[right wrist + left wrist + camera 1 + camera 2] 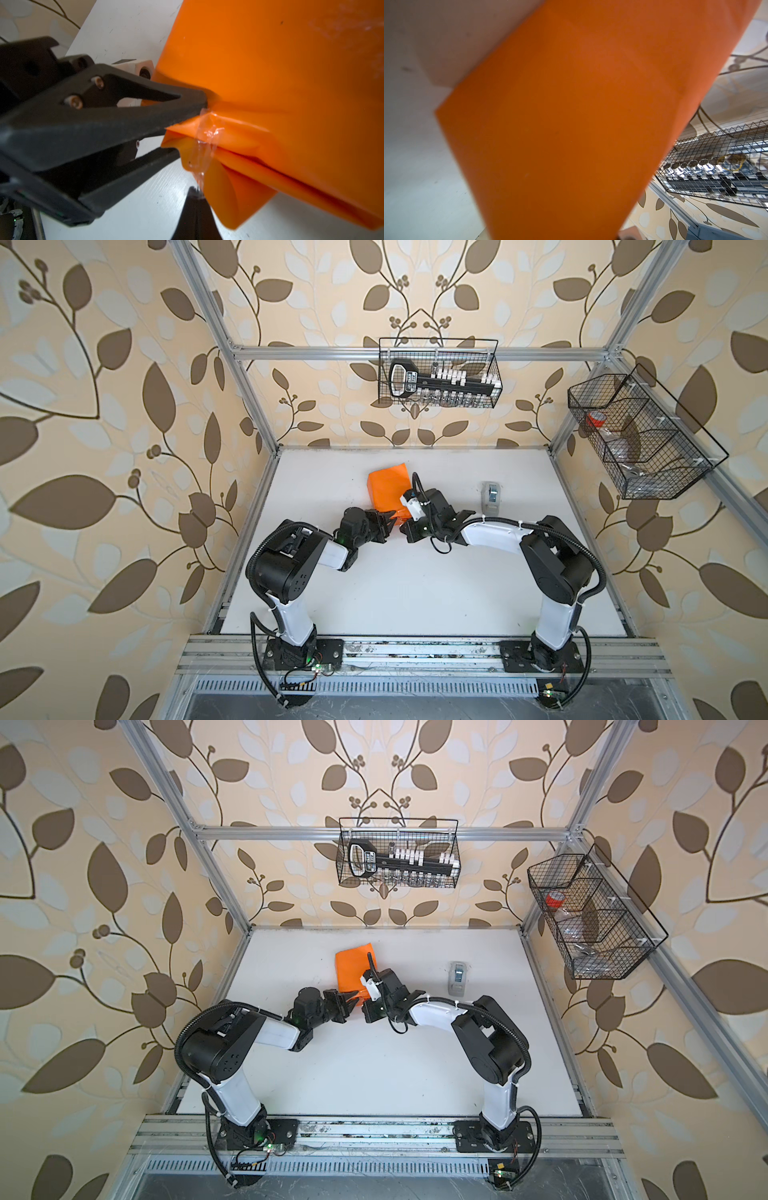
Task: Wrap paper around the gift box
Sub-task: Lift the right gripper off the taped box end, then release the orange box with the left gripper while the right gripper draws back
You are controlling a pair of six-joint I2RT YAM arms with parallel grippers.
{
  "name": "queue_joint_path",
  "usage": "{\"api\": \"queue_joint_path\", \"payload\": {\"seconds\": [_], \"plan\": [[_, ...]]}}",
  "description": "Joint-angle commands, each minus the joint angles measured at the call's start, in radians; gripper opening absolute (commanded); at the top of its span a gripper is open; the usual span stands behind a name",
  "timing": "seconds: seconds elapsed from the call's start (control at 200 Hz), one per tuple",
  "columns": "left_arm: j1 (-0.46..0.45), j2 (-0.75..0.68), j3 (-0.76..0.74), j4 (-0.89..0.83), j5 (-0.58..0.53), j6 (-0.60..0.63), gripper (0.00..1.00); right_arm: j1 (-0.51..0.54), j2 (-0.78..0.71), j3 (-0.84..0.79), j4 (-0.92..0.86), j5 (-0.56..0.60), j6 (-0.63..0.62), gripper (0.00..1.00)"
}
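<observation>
The orange paper [386, 489] [353, 965] lies folded into a package at the back middle of the white table [415, 593]. The gift box is hidden inside it. My left gripper [392, 519] [356, 996] is partly open at the folded flap at the package's near end; the right wrist view shows its black fingers [193, 99] apart at the paper [280, 72]. My right gripper [196, 190] [405, 529] is shut at that same end. A strip of clear tape [204, 149] runs from its tip up across the fold. In the left wrist view the paper [560, 124] fills most of the frame.
A grey-white tape dispenser [490, 493] [458, 974] stands on the table right of the package. One wire basket [440, 373] hangs on the back rail, another [640, 439] on the right wall. Both forearms meet near the table's middle.
</observation>
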Motion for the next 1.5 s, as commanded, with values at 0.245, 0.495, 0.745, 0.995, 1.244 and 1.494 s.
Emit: {"api": "queue_joint_path", "payload": {"seconds": [0.245, 0.495, 0.745, 0.995, 1.244, 1.494], "plan": [[0.009, 0.015, 0.002, -0.045, 0.005, -0.007, 0.23, -0.027, 0.106, 0.175, -0.056, 0.037, 0.024, 0.00], [0.009, 0.029, 0.004, -0.032, 0.008, -0.011, 0.22, -0.029, 0.121, 0.209, -0.075, 0.028, 0.027, 0.00], [0.015, 0.000, -0.004, -0.025, 0.017, 0.001, 0.27, -0.072, -0.047, 0.012, -0.080, -0.001, -0.017, 0.00], [0.023, -0.173, 0.028, -0.262, 0.060, 0.140, 0.59, -0.182, -0.266, -0.177, -0.043, -0.062, 0.006, 0.11], [0.062, -0.464, 0.114, -0.733, 0.136, 0.462, 0.86, -0.227, -0.245, -0.105, -0.024, -0.079, 0.099, 0.27], [0.141, -0.415, 0.482, -1.335, 0.036, 1.038, 0.94, -0.260, -0.082, 0.025, -0.018, -0.091, 0.184, 0.26]]}}
